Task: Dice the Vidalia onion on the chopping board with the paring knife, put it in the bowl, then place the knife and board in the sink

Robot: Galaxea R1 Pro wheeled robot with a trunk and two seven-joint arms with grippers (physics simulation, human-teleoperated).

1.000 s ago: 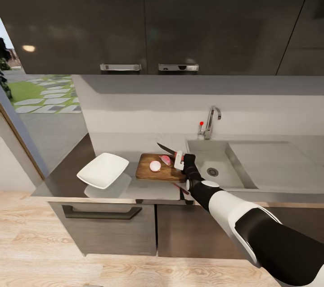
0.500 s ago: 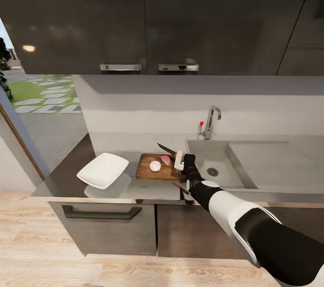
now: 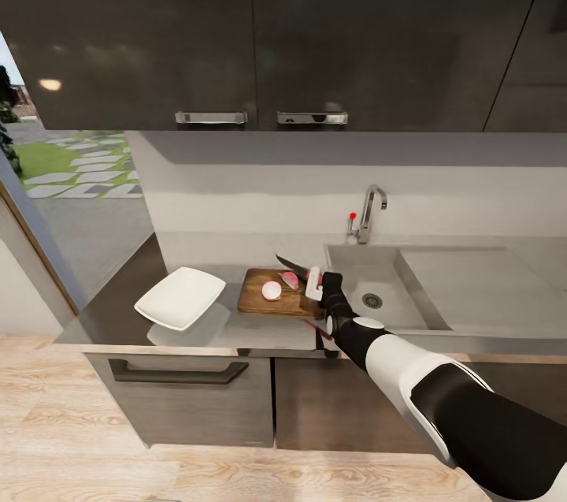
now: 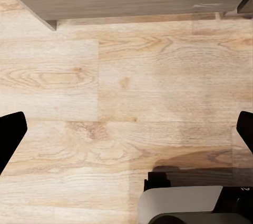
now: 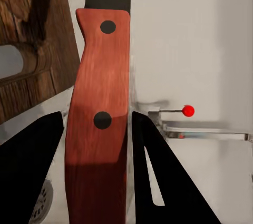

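The counter [image 3: 118, 317] runs off to the right gripper's [image 3: 315, 281] left, the sink [image 3: 394, 293] just right of it. The board [image 3: 264, 303] lies right under the gripper with two onion pieces [image 3: 272, 291] on it; the bowl [image 3: 179, 297] sits further left. The gripper is clamped on the knife [image 5: 100, 124]. The left gripper [image 4: 126, 134] hangs spread wide over wooden floor [image 4: 126, 76]

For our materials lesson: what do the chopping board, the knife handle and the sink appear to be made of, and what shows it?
Chopping board: brown wood, with visible grain in the right wrist view.
Knife handle: reddish wood-like scales with two dark rivets; possibly stained wood or laminate.
Sink: grey, smooth and matte, like brushed stainless steel.
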